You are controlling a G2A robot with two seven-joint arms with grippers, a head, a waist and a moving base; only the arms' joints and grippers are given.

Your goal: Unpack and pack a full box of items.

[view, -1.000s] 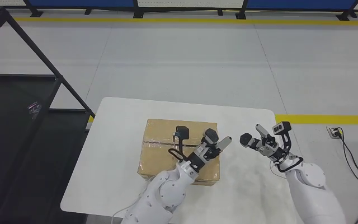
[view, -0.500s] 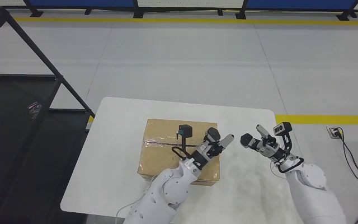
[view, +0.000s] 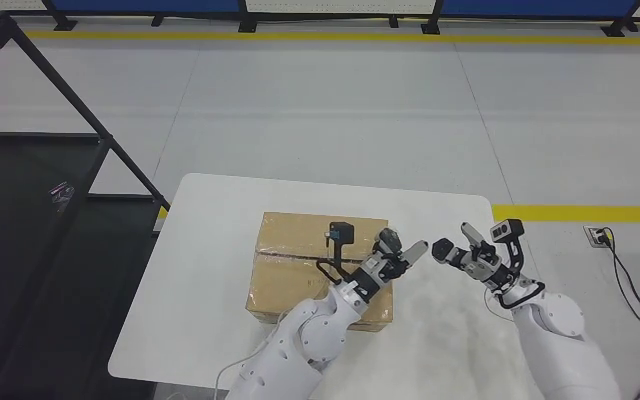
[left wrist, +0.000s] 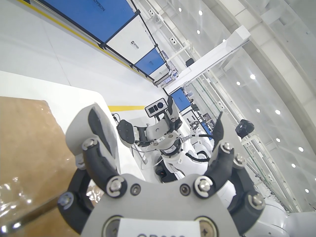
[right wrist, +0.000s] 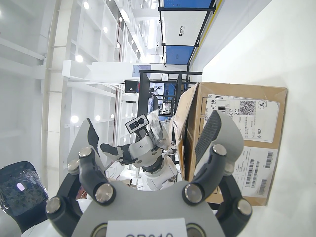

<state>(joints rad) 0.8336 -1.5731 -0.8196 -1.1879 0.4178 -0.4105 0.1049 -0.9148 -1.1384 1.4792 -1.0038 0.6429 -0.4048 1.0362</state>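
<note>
by the box point(view: 300, 255), left pincer point(view: 405, 243) gapes empty; right pincer point(view: 453, 241) likewise, close by.

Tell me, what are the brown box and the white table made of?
The box looks like cardboard: dull brown, with creased, folded edges. Shiny clear tape lies on it, crinkled and catching the light, and white paper labels are stuck on one side. The table is smooth, plain white with rounded corners; maybe plastic or painted board, I can't tell which.

White table point(view: 200, 300) carries taped cardboard box point(view: 300, 255).
</note>
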